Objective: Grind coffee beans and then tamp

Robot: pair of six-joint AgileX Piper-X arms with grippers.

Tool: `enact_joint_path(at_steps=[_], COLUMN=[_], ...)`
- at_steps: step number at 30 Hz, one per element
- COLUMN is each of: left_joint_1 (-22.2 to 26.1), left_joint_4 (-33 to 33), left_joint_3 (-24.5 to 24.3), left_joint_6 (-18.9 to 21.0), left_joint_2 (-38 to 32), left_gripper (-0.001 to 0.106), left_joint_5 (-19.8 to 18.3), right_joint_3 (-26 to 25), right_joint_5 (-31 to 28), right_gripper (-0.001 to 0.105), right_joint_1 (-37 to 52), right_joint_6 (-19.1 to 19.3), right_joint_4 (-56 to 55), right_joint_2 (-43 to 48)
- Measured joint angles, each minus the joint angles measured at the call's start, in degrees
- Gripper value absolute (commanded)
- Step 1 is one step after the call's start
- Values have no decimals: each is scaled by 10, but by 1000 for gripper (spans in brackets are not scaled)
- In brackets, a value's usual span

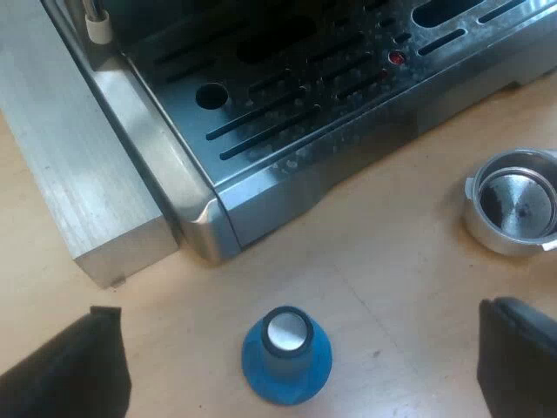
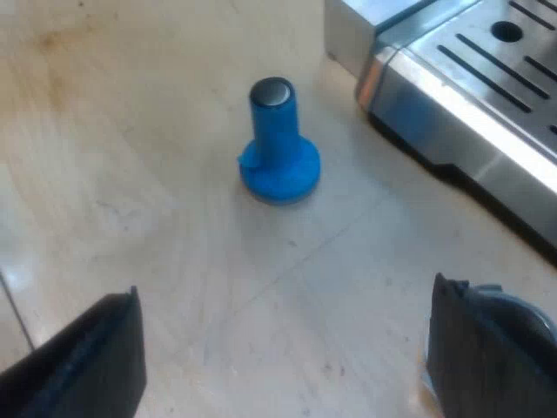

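Left gripper (image 1: 303, 353) hangs empty with its fingers spread wide over the blue tamper (image 1: 286, 355). The tamper stands upright on the wooden table (image 1: 392, 252), base down and metal-capped handle pointing up, near the espresso machine's drip tray (image 1: 287, 113). The metal holder (image 1: 513, 202) sits mouth-up nearby, its handle cut off. Right gripper (image 2: 287, 357) is likewise spread and empty, short of the tamper (image 2: 278, 148). One of its fingers hides most of a metal rim (image 2: 526, 312).

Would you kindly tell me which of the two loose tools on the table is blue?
The tamper, standing upright on its wide base by the espresso machine's corner. The metal holder is silver, its cup open upward.
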State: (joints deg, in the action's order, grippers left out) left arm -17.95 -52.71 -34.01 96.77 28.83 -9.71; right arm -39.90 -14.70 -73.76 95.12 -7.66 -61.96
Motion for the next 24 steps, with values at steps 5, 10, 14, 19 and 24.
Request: enact_joint_path(at_steps=[5,10,14,19,24], left_joint_1=[0,0,0,0,0], left_joint_4=[-1,-1,1,10,31], left_joint_3=[0,0,0,0,0], left_joint_6=[0,-2,-22,-24,-26], left_joint_2=[42,98,144,194,247], left_gripper=[83,83,83,83,83], left_joint_5=[0,0,0,0,0], right_joint_3=[2,2,2,2,2], right_joint_5=[0,1,1,1,1], right_gripper=[69,69,69,69,69], right_joint_1=[0,0,0,0,0], right_joint_6=[0,0,0,0,0], right_joint_4=[50,77,77,80,80], right_joint_2=[-49,-79,-87,-87,-87])
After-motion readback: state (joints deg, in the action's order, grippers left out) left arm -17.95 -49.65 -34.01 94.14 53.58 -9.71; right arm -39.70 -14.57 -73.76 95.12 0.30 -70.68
